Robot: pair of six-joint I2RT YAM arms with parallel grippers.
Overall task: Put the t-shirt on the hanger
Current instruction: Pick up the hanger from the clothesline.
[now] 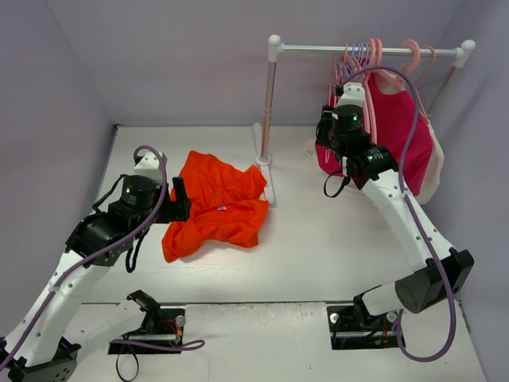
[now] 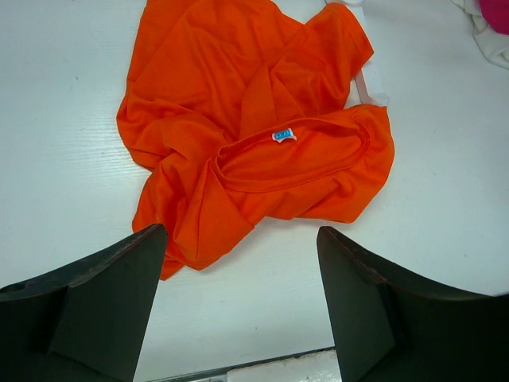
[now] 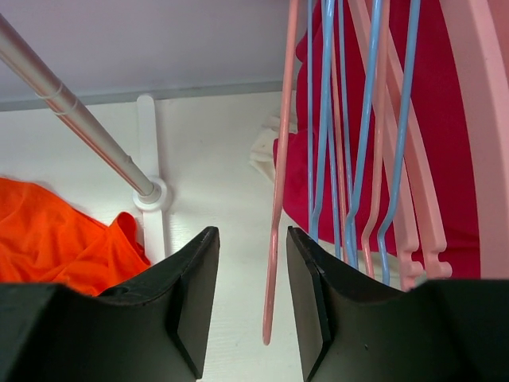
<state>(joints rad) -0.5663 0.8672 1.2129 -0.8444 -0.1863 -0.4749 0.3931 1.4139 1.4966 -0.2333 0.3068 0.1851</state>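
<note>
The orange t-shirt [image 1: 215,207] lies crumpled on the white table, neck opening and white label facing up [image 2: 284,135]; a corner of it also shows in the right wrist view [image 3: 56,235]. My left gripper [image 1: 181,203] hovers open at its left edge, with the t-shirt's near edge and bare table in view between the jaws [image 2: 242,235]. My right gripper [image 1: 340,95] is raised at the rack. Its jaws [image 3: 253,235] straddle the lower arm of a pale pink hanger [image 3: 278,199]. The hanger sits close to the right finger, with a gap on the left side.
A white clothes rack [image 1: 270,103] stands at the back, its base post [image 3: 147,191] beside the t-shirt. On the rail [image 1: 366,49] hang several pink and blue hangers [image 3: 326,119] and a magenta shirt [image 1: 398,119]. A purple wall lies behind.
</note>
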